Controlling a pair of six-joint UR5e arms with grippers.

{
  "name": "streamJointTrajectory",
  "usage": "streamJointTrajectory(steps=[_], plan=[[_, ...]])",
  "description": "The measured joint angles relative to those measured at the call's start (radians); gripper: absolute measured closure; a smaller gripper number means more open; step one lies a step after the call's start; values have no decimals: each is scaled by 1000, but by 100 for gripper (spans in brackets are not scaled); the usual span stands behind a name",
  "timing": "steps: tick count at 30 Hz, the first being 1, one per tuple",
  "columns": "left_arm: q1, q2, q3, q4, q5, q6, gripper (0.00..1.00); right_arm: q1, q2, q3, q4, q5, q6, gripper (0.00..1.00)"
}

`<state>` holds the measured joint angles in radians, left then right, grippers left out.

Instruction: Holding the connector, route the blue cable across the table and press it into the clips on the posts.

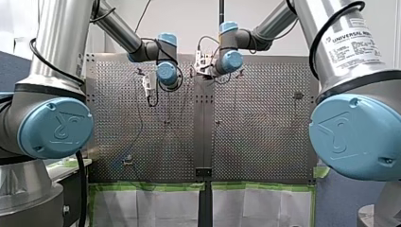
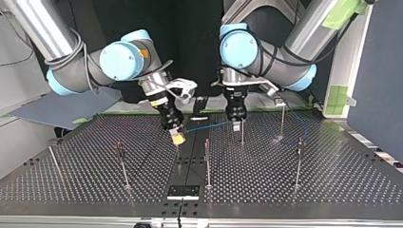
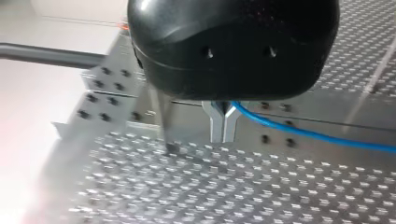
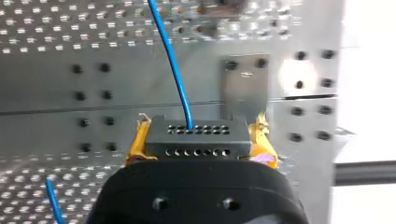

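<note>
My right gripper [image 2: 177, 137] clamps the grey connector [image 4: 196, 142] between its yellow pads, just above the table [image 2: 285, 190] near its centre seam. The blue cable [image 3: 299, 133] leaves the connector's face and runs across to my left gripper [image 3: 224, 126]. Its metal fingers [image 3: 217, 125] are drawn together, apparently pinching the cable beside a thin post [image 2: 242, 135]. Past that gripper the cable trails off slack. Routing looks barely begun, with no clip visibly holding cable. Next, I judge, the span must be kept taut, lined up over a clip and pressed down.
</note>
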<state>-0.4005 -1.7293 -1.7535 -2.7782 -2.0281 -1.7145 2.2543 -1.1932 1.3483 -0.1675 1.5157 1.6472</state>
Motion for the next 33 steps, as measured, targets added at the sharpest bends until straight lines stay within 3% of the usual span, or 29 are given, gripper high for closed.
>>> streamJointTrajectory(steps=[5, 12, 20, 26, 33], plan=[[7, 43, 23, -1, 10, 0, 100, 0, -41, 1, 0, 0, 0, 100], [17, 87, 62, -22, 44, 4, 100, -15, -45, 1, -3, -1, 9, 100], [21, 34, 82, -18, 86, 22, 100, -41, -37, 1, -5, -5, 15, 100], [29, -11, 90, -12, 94, 31, 100, -59, -34, 1, -9, -34, 17, 100], [47, -21, 112, -2, 114, 33, 100, -78, -22, -5, -13, -50, 17, 100]])
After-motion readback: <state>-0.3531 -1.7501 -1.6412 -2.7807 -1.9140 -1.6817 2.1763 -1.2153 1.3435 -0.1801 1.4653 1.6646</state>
